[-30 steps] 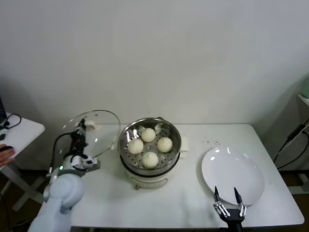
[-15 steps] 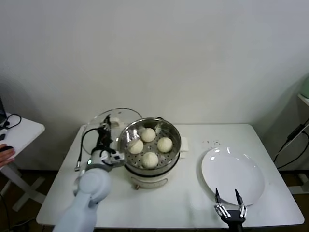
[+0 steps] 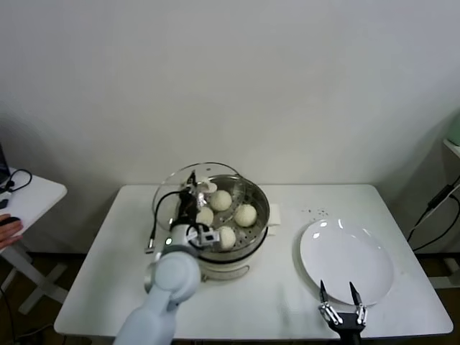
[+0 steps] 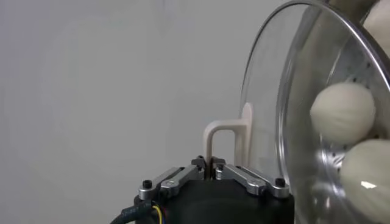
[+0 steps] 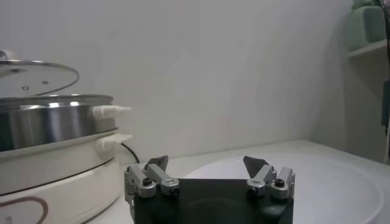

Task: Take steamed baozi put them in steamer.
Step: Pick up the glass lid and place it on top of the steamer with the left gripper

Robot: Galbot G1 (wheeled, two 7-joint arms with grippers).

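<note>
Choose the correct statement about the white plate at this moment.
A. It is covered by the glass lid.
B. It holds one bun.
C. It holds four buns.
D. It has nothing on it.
D: the white plate lies bare on the table, while all four baozi sit inside the steamer and the left tool holds the glass lid over the steamer.

off-white baozi, shiny steamer (cream base)

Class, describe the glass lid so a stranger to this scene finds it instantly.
Find the white table, then the steel steamer at its middle. Above the steamer's left rim, the left gripper holds the lid: the only see-through disc, unlike the opaque white plate.
</note>
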